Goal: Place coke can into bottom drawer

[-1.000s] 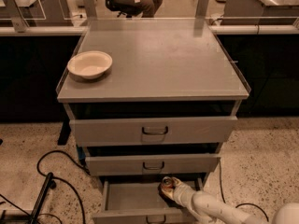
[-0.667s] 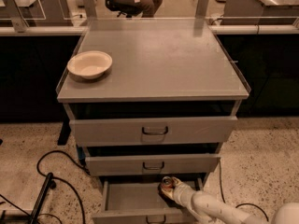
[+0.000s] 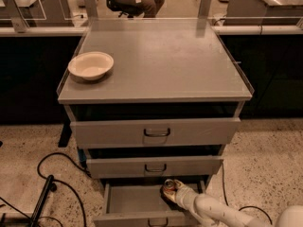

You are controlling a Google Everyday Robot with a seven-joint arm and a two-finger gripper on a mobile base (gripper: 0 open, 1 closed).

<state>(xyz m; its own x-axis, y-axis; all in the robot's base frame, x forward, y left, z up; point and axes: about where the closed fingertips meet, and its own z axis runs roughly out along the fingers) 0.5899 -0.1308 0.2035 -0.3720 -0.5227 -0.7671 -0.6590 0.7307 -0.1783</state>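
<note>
Cabinet [image 3: 165, 60]: 3 grey drawers under a flat top, viewed from my camera above and in front.

Bottom drawer [image 3: 124, 201]: pulled out, the only 1 of the 3 that is clearly open. I see its grey floor bare on the left and in the middle. Its single content is the coke can [image 3: 168, 186], at the back right corner, silver top facing up towards the camera, just under the front edge of the middle drawer [image 3: 189, 166].

Gripper [image 3: 176, 193]: inside the bottom drawer at its right side, directly against the can on the can's right. The white arm [image 3: 213, 211] runs in from the lower right over the drawer's front corner. I cannot tell whether the gripper is clamped on the can or has let go of it.

Middle drawer and top drawer [image 3: 109, 132]: fronts in place, contents hidden.

Cabinet top: 1 cream bowl [image 3: 91, 65] at the left edge, nothing visible in it.

Floor: black cables [image 3: 64, 171] to the left of the cabinet
</note>
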